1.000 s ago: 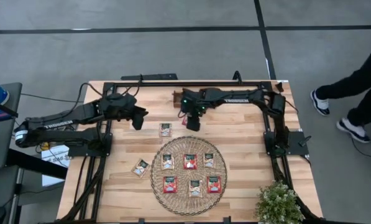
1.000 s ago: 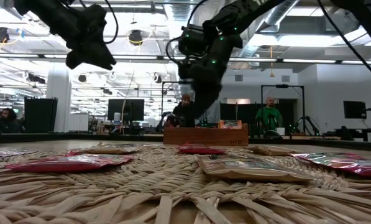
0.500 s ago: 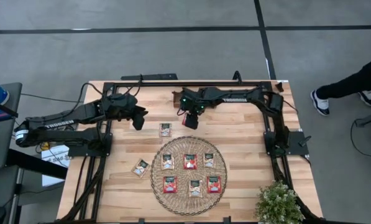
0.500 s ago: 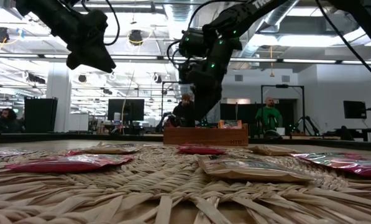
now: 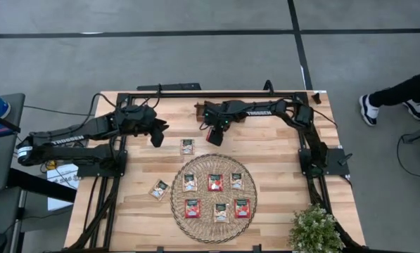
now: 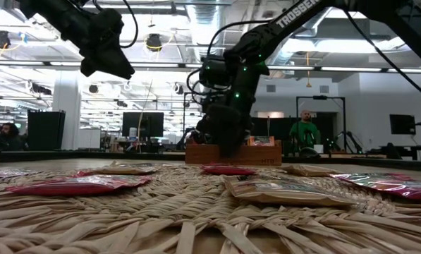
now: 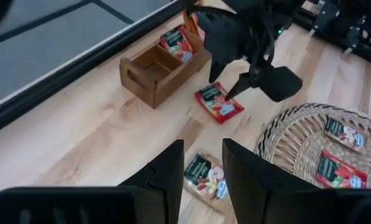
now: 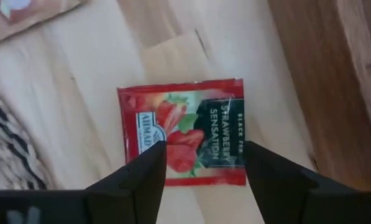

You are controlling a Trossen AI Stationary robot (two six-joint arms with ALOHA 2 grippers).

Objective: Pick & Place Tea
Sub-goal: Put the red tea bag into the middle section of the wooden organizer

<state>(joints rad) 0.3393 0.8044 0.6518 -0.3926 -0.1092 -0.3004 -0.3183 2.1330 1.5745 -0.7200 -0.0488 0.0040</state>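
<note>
Wooden tabletop: the right gripper [image 8: 201,180], jaws spread, hovers over a red sachet [image 8: 184,131] beside the tray [image 7: 157,71]; six sachets remain on the mat [image 5: 178,211], two alongside.

We see a large open lab or office hall. Behind the table [image 5: 266,151] stand monitors [image 6: 141,124], ceiling pipes [image 6: 161,8] and seated people [image 6: 305,132].

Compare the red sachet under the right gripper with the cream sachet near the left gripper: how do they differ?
The red sachet is red with strawberries and lies beside the wooden tray; the cream sachet is pale and lies nearer the woven mat. The right gripper hangs close over the red one; the left gripper hangs high above the cream one. Both lie flat on the table.
</note>
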